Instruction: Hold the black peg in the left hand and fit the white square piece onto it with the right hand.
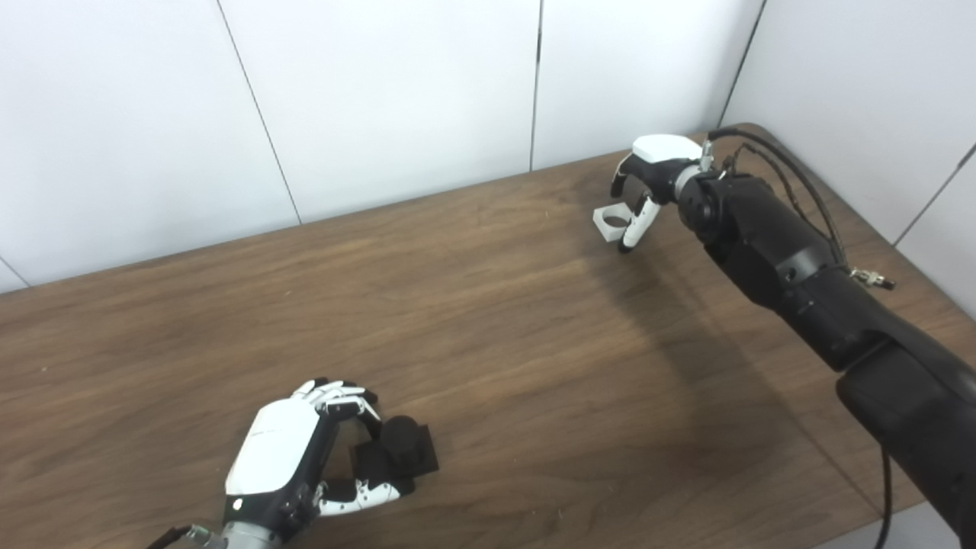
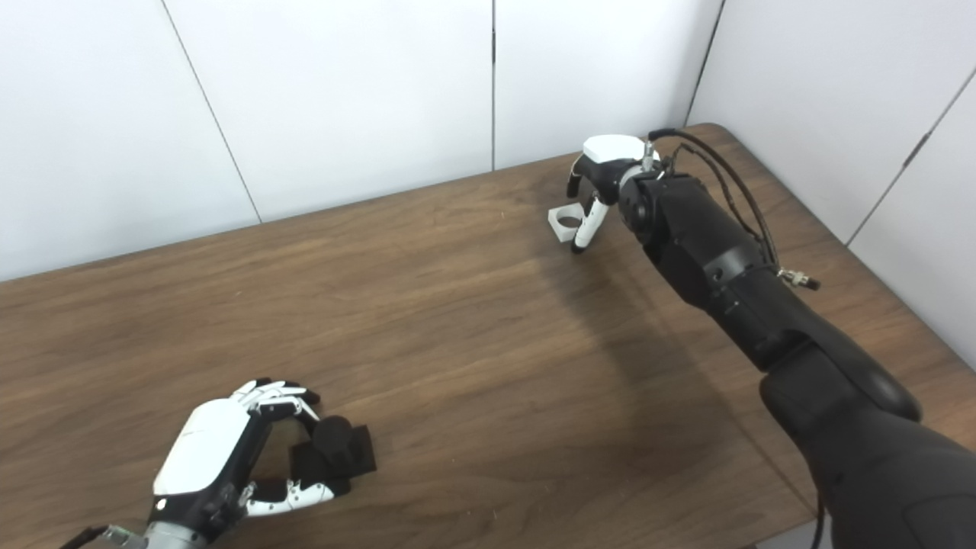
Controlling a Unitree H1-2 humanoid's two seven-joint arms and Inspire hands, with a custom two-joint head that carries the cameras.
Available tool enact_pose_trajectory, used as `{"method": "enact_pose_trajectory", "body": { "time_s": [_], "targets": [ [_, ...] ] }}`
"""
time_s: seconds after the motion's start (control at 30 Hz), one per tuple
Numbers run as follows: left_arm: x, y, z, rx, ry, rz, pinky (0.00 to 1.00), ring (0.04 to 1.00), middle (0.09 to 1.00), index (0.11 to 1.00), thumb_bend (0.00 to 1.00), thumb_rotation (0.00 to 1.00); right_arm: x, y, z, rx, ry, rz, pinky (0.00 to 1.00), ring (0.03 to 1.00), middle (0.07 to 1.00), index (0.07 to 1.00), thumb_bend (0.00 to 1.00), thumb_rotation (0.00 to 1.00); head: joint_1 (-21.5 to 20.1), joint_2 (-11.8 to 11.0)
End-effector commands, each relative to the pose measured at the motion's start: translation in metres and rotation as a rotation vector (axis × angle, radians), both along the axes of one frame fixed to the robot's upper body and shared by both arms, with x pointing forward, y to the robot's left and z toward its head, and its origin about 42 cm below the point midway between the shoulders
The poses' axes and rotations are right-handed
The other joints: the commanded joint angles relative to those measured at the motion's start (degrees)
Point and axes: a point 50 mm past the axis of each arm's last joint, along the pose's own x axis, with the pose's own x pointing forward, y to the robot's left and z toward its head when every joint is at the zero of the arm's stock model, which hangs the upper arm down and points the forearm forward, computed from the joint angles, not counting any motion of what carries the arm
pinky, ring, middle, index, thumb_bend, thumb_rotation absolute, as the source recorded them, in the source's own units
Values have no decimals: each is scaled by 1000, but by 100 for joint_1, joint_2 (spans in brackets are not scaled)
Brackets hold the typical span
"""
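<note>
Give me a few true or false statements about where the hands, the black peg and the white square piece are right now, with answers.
1. The black peg sits at the table's near left, by the left hand. True.
2. The white square piece is already fitted on the peg. False: it lies far off, at the right hand.
3. The white piece has a round hole. True.
4. The right hand is raised high above the table. False: its fingertips reach down around the piece.
</note>
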Motion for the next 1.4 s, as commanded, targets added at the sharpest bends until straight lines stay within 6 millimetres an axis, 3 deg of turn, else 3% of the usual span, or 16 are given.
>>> {"method": "enact_pose_trajectory", "body": {
  "time_s": [0.0,0.33,0.37,0.47,0.6,1.13,1.37],
  "targets": [
    [-6,3,-8,31,61,2,923,818,748,484,522,49,7,0,31,-11,-75,0,956,970,893,689,754,191,-7,5],
    [-7,2,-8,36,59,1,920,818,748,484,522,50,6,-1,30,0,-65,-7,959,973,892,644,754,164,-27,69],
    [-7,2,-8,39,59,2,917,817,748,484,522,50,6,-1,29,5,-67,-6,959,971,884,555,617,149,-26,81],
    [-7,2,-8,41,56,0,914,816,748,484,522,50,6,0,26,24,-76,-9,937,947,852,497,532,133,-24,94],
    [-8,2,-7,35,58,3,921,817,748,484,522,50,5,1,23,48,-80,-10,876,886,801,487,522,128,-25,120],
    [-8,3,-6,31,70,9,937,825,752,484,522,51,-2,-1,21,-8,-41,32,888,884,790,487,519,131,24,209],
    [-8,-2,-7,33,69,2,942,825,751,483,523,51,-10,1,32,-62,-78,147,978,931,823,487,520,133,601,320]
  ]
}}
